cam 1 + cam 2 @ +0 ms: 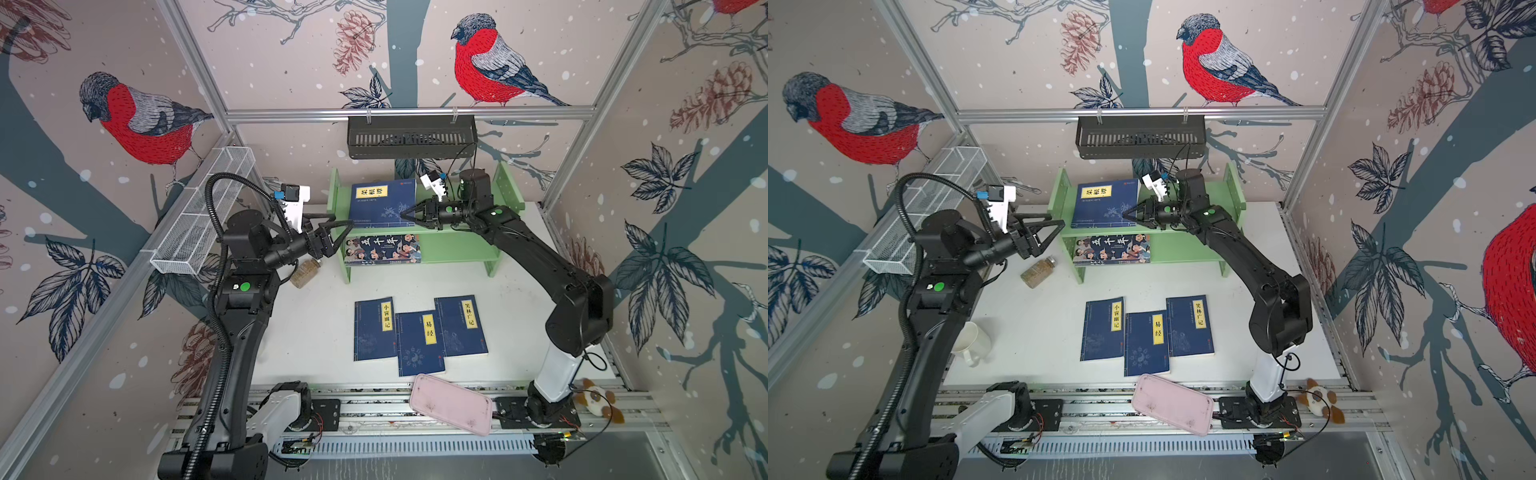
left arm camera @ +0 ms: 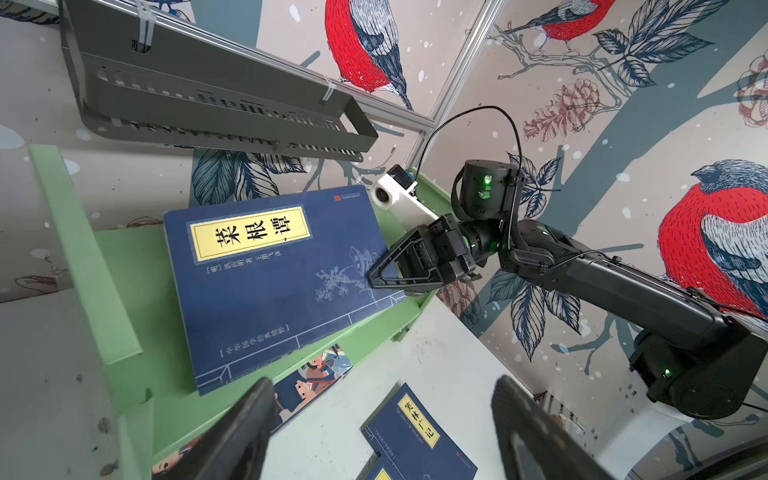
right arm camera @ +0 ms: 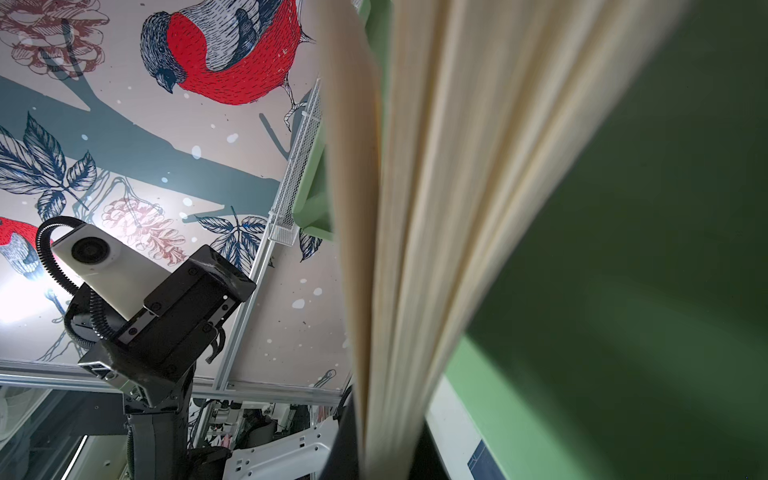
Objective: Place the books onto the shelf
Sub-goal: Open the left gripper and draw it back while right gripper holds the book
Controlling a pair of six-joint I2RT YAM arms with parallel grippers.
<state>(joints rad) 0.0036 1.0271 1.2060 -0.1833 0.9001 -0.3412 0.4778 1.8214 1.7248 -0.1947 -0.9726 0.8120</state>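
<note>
Three thin navy-blue paperbacks with yellow title labels [image 1: 419, 343] lie flat on the white worktop [image 1: 316, 332] in front of the light green wooden two-tier shelf [image 1: 451, 249], well apart from it, with their long axes pointing toward it. On the shelf's lower tier, toward its left end, lies the larger book with cartoon figures [image 1: 382, 249].

Above it on the upper tier sits a fourth navy-blue paperback [image 1: 382, 203], cover up; I cannot tell whether it rests fully flat. The right gripper [image 1: 404, 215] reaches in over the shelf's right half and is clamped on this book's page edge. The left gripper [image 1: 345, 220] hangs just beside the shelf's left side panel, jaws spread and empty, aimed at the book's left edge.

Letting go looks like the next move. The empty left gripper seems readier for the three paperbacks in front.
</note>
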